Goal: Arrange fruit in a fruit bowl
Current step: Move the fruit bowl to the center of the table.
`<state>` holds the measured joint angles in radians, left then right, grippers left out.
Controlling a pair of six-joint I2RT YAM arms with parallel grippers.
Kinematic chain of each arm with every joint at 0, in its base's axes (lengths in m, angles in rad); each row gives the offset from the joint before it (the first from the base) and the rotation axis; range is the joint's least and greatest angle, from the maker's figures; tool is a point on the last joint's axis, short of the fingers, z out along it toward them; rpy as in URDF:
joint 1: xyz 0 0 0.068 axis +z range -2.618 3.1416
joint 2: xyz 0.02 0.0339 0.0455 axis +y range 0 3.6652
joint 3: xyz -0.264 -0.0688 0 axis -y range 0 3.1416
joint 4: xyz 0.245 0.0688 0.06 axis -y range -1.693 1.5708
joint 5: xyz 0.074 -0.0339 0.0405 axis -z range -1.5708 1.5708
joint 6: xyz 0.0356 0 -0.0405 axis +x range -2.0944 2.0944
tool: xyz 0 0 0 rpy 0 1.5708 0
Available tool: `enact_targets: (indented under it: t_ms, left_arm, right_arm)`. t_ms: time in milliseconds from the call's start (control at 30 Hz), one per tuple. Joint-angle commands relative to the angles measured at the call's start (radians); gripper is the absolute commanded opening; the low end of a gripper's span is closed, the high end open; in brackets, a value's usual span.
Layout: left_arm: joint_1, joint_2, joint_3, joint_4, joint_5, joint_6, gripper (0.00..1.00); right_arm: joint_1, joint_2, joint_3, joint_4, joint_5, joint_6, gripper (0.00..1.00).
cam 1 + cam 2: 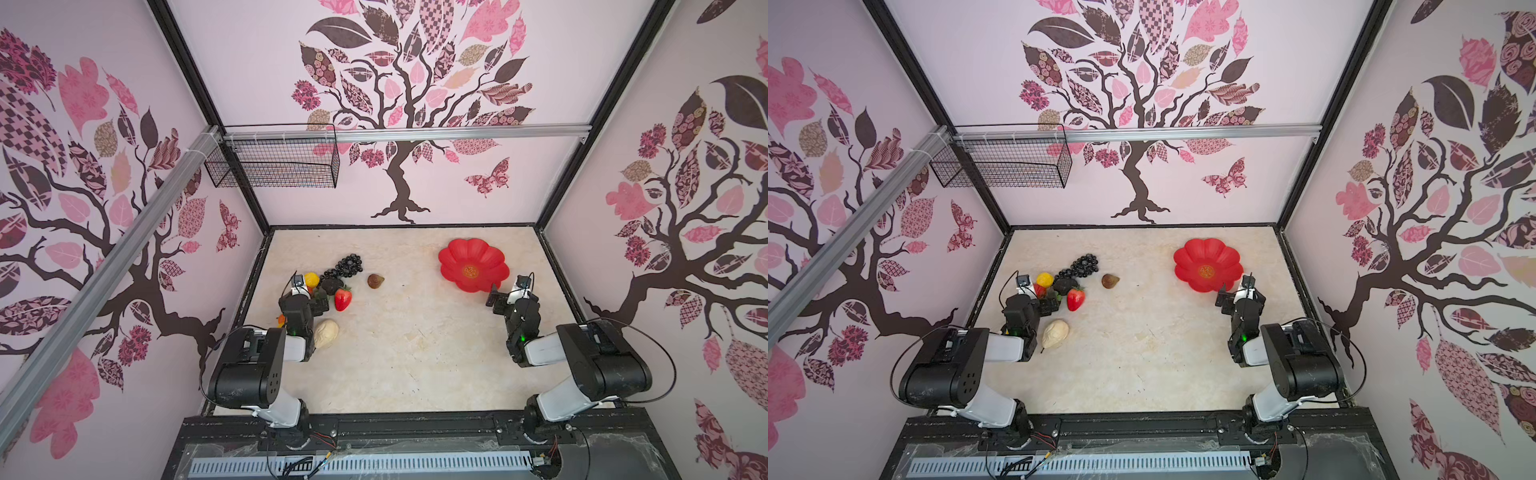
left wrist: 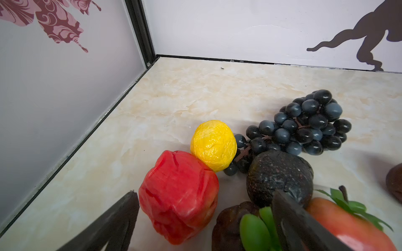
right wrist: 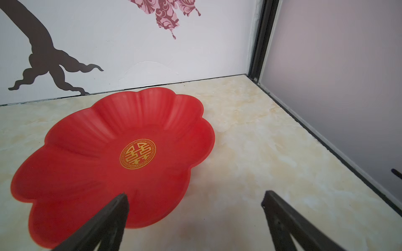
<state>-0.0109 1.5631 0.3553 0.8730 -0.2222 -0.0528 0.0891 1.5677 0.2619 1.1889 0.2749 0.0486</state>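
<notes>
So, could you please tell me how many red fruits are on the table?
2: the apple beside the lemon, and the strawberry next to the avocado; the left arm may hide more.

This is a robot test booth in a lab, dressed up a bit like a room at home. A left robot arm (image 1: 249,374) and a right robot arm (image 1: 602,365) sit on a black rail (image 1: 415,426) at the front. Thin walls with a tree sticker (image 1: 401,174) stand in a black metal frame (image 1: 185,62). A silver bar (image 1: 457,132) holds a wire basket (image 1: 274,166). The small table top (image 1: 415,332) looks like stone, and the toy fruit (image 2: 178,200) is crumpled plastic.
</notes>
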Motion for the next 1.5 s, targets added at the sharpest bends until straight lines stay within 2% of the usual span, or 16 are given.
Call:
enact_targets:
  t_ms: [0, 900, 1000, 1067, 1133, 1200, 1300, 1467]
  left_arm:
    - [0.006, -0.006, 0.025, 0.001, 0.008, 0.003, 0.98]
    - [0.022, -0.012, 0.018, 0.009, 0.066, 0.01, 0.98]
    - [0.019, -0.05, -0.036, 0.086, 0.115, 0.037, 0.98]
    - [0.002, -0.122, -0.058, 0.059, 0.088, 0.049, 0.98]
    - [-0.033, -0.227, -0.058, -0.047, 0.017, 0.054, 0.98]
    - [-0.102, -0.342, -0.056, -0.137, -0.085, 0.091, 0.98]
    - [-0.18, -0.487, -0.048, -0.242, -0.158, 0.083, 0.98]
    - [-0.2, -0.635, 0.055, -0.496, -0.191, -0.159, 0.98]
  right_arm:
    - [-0.006, 0.002, 0.016, 0.002, 0.001, 0.004, 1.0]
    - [-0.006, -0.005, -0.004, 0.028, -0.018, -0.009, 1.0]
    - [-0.006, -0.029, -0.059, 0.115, -0.07, -0.032, 1.0]
    - [-0.001, -0.066, -0.095, 0.161, -0.075, -0.041, 1.0]
    - [0.027, -0.139, -0.102, 0.106, -0.046, -0.062, 1.0]
    - [0.046, -0.248, -0.081, -0.035, -0.034, -0.059, 1.0]
    - [0.061, -0.404, -0.04, -0.239, -0.055, -0.018, 1.0]
    - [0.067, -0.544, 0.093, -0.548, -0.163, 0.146, 1.0]
